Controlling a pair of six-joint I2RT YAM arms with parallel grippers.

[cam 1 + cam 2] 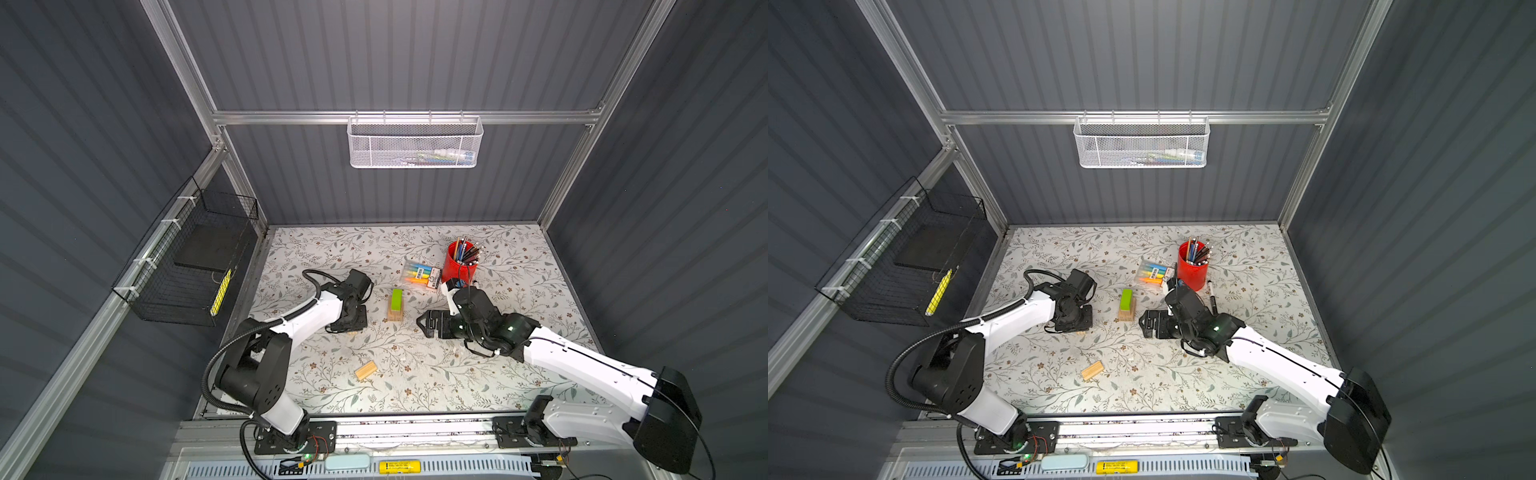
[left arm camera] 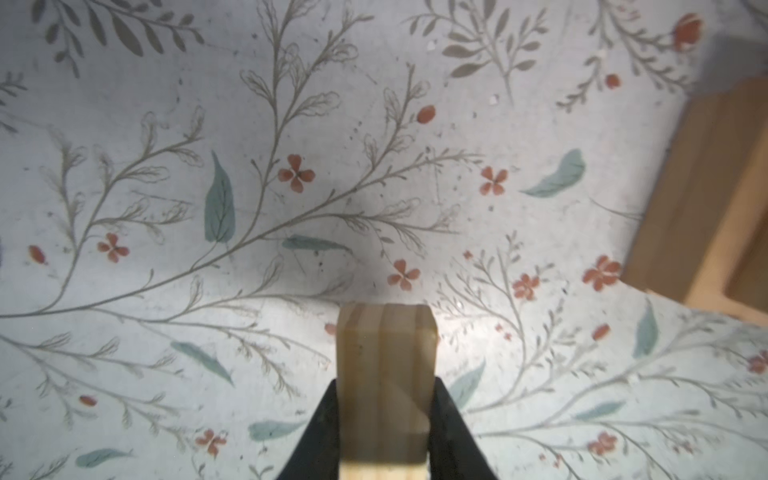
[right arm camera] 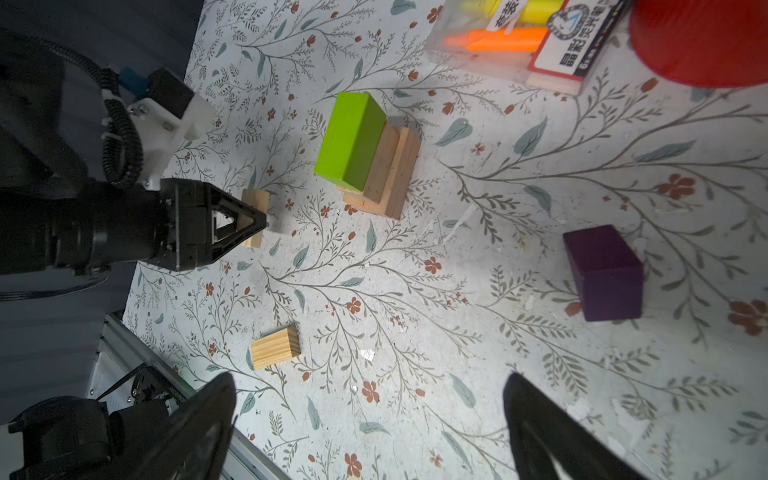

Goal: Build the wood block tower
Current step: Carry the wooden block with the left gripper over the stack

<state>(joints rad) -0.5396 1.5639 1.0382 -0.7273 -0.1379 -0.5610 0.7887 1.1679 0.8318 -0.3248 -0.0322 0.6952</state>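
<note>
The left gripper (image 2: 384,390) clamps 1 tan block (image 2: 384,332) across its narrow sides, low near the tower (image 1: 395,306). The right gripper (image 3: 372,386) gapes, empty, near the purple block (image 3: 602,272). The wood looks light, rigid and smooth; a mid-length grip should hold it level.

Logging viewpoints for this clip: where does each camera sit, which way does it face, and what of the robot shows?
Top views: high over the near edge, looking down at the table; both arms show, left gripper and right gripper flanking the tower.
Left wrist: close above the table, facing down; its fingers clamp a tan block, tower at the frame's edge.
Right wrist: low, looking across at the tower; its open fingers show, plus the left gripper.
Shared: every view shows the tower.
</note>
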